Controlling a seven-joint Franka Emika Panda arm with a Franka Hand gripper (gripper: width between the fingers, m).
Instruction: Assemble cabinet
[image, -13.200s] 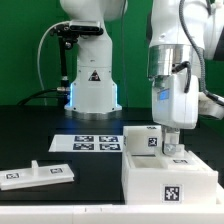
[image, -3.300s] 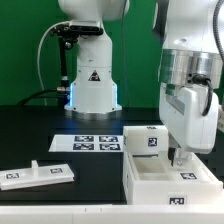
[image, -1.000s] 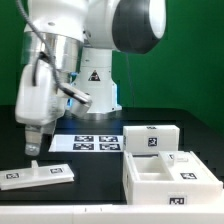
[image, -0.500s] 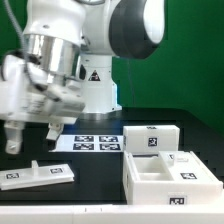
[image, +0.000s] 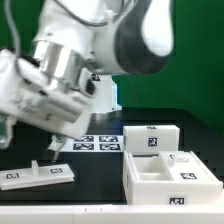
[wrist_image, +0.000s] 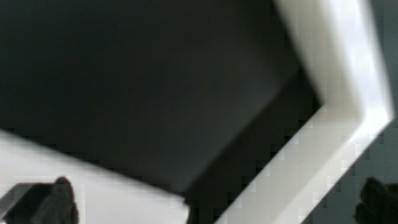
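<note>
The claw (wrist_image: 214, 200) was seen spread wide, with nothing pinched between its fingertips (wrist_image: 45, 200), above the flat white cabinet panel (image: 36, 174) at the exterior view's left. The tagged cabinet box (image: 165, 172) was found on the worktop (image: 95, 198) at that view's right, well apart.

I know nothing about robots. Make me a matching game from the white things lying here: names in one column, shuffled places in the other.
Things:
1. flat panel
2. open box
3. marker board
4. tagged block

Places:
A. directly behind the open box
B. exterior view's left, near the front
C. exterior view's right, nearest the camera
D. centre of the view, lying flat, tags only

Pairs: 1-B, 2-C, 3-D, 4-A
</note>
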